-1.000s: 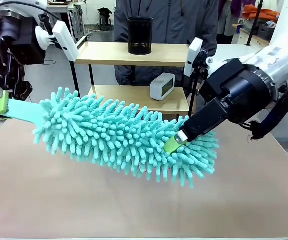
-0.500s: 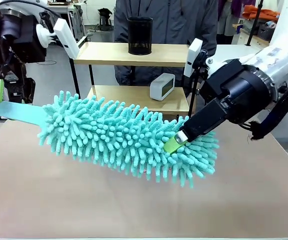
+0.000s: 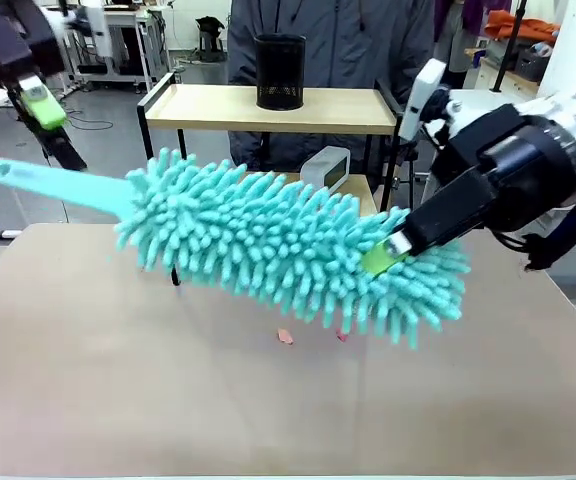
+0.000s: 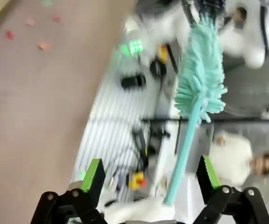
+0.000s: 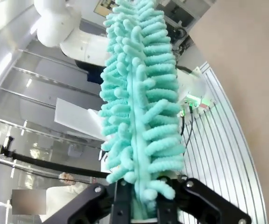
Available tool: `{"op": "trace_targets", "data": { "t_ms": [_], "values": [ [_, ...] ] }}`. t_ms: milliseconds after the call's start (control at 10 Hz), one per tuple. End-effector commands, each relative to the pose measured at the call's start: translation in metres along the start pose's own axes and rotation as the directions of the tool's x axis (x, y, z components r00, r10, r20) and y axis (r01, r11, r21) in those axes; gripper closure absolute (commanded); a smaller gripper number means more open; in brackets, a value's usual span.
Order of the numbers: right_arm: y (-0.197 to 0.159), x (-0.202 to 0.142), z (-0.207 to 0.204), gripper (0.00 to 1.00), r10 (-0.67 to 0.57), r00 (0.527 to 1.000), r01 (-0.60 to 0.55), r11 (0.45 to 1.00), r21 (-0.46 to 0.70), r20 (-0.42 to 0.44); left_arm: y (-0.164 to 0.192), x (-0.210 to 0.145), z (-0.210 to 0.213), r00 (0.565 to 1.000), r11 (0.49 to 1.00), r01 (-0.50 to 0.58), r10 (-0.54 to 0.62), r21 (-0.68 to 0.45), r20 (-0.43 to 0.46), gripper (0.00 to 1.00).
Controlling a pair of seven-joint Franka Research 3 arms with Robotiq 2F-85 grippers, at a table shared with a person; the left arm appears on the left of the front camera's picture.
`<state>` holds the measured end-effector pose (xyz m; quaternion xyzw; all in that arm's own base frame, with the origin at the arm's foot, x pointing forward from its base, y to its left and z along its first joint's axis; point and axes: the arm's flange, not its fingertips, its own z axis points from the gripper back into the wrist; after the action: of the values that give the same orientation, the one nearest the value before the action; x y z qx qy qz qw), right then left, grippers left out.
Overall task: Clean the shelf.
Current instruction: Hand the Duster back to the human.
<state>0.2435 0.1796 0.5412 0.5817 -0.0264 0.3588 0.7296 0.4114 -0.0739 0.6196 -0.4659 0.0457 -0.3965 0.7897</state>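
A fluffy teal duster (image 3: pixel 288 245) hangs slantwise above the table, its flat handle (image 3: pixel 53 185) pointing left. My right gripper (image 3: pixel 390 252) is shut on the duster's right end; in the right wrist view the duster (image 5: pixel 141 107) rises from between that gripper's (image 5: pixel 141 207) closed fingers. My left gripper (image 3: pixel 40 103) is open, up at the far left, above the handle and apart from it. Its wrist view has the duster (image 4: pixel 200 70) farther off between the spread fingers (image 4: pixel 95 175). The shelf (image 3: pixel 268 107) stands behind the duster, which hides much of its lower board.
A black mesh cup (image 3: pixel 280 70) stands on the shelf's top board and a white clock (image 3: pixel 326 166) on the lower one. A person stands behind the shelf. Two small pink scraps (image 3: pixel 285 337) lie on the brown table (image 3: pixel 118 400) under the duster.
My left gripper let go of the duster's handle, opened and rose away. My right arm lifted the duster up and right, uncovering the pink scraps.
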Motion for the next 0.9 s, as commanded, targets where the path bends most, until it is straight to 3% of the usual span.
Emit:
{"op": "trace_targets", "data": {
  "t_ms": [0,200,300,500,700,800],
  "values": [
    [0.000,-0.006,0.049,1.00,-0.031,0.995,0.031,1.000,0.002,0.093,-0.005,-0.051,0.015,0.952,1.000,0.000,-0.001,0.003,0.305,0.00],
    [0.008,-0.011,0.096,1.00,-0.014,0.976,0.013,1.000,0.007,0.219,0.001,-0.086,0.046,0.801,0.997,0.063,-0.024,-0.044,0.598,0.00],
    [0.014,-0.013,0.118,1.00,0.011,0.951,-0.014,1.000,0.008,0.308,0.012,-0.095,0.051,0.733,0.993,0.058,0.025,-0.099,0.680,0.00],
    [0.020,-0.019,0.162,1.00,0.032,0.860,-0.033,0.999,-0.007,0.509,0.047,-0.107,0.050,0.587,0.986,-0.004,0.138,-0.167,0.798,0.00],
    [0.017,-0.036,0.203,1.00,0.011,0.725,-0.015,1.000,0.000,0.688,0.072,-0.133,0.058,0.403,0.982,-0.090,0.187,-0.164,0.896,0.00],
    [0.013,-0.050,0.225,1.00,-0.019,0.651,0.023,1.000,0.006,0.759,0.082,-0.147,0.060,0.369,0.975,-0.112,0.218,-0.190,0.904,0.00]
  ]
}}
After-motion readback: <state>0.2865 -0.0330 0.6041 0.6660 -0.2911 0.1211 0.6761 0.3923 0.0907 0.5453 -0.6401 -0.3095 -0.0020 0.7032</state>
